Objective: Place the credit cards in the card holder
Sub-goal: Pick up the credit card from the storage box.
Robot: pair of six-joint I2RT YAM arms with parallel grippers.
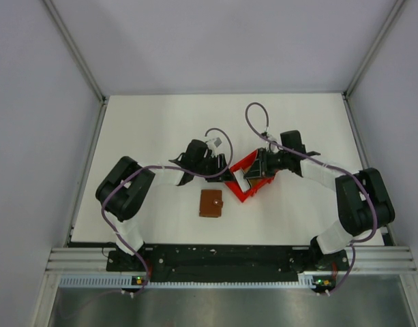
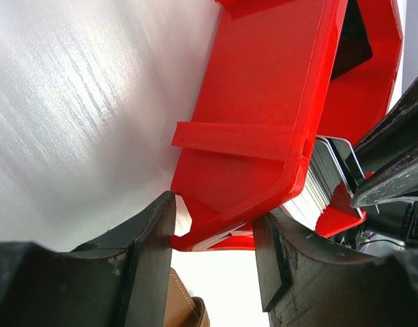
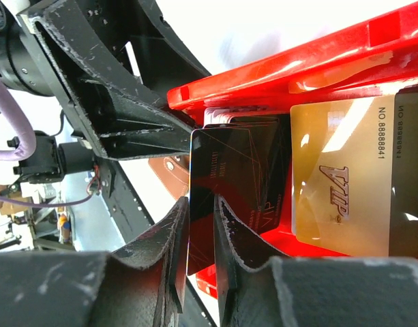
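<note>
The closed brown card holder (image 1: 211, 203) lies flat on the table near the front, and shows in the left wrist view (image 2: 181, 303) and right wrist view (image 3: 169, 174). The credit cards stand stacked in a tilted red bin (image 1: 246, 195); their pale edges show in the left wrist view (image 2: 324, 180). A dark card (image 3: 243, 163) and a gold VIP card (image 3: 338, 184) face the right wrist camera. My left gripper (image 1: 228, 172) (image 2: 215, 235) is shut on the bin's corner (image 2: 263, 102). My right gripper (image 1: 254, 170) (image 3: 202, 204) reaches into the bin, jaws closed on the dark card's end.
The red bin's rim (image 3: 297, 68) sits right behind the card holder, with both arms crowded over it. The left arm's black links (image 3: 106, 102) are close to the right gripper. White table (image 1: 161, 129) stretches behind and to both sides.
</note>
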